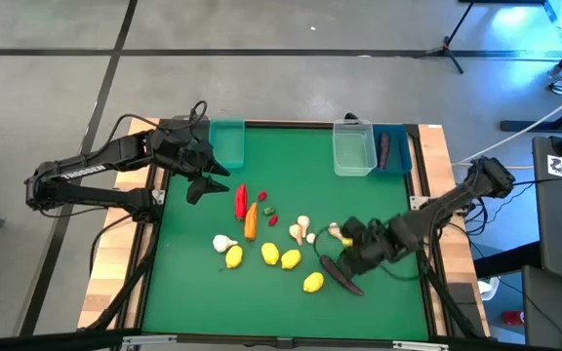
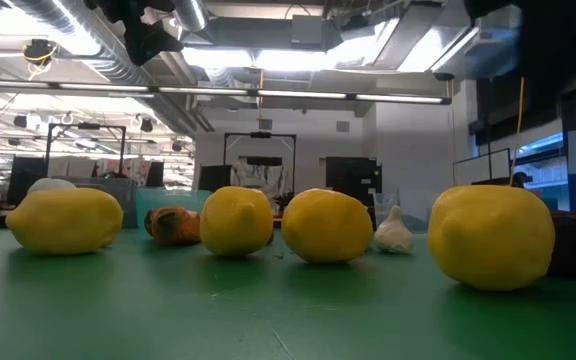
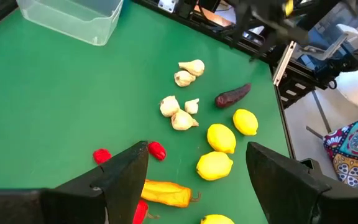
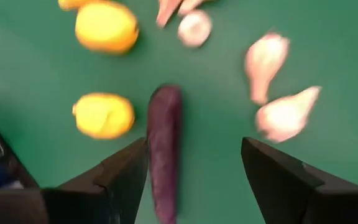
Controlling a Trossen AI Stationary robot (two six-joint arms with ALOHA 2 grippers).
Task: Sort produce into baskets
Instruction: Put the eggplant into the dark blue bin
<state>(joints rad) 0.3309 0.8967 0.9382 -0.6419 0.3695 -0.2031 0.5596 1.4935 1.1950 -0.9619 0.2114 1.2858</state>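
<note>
While overhead hides it, right gripper (image 4: 194, 155) gapes empty over the eggplant (image 4: 165, 149).

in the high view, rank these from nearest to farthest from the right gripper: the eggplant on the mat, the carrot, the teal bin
1. The eggplant on the mat: right under the open right gripper, near the mat's front right.
2. The carrot: mid-mat, well to the left of that gripper.
3. The teal bin: back edge, far left, beside the left gripper.
</note>
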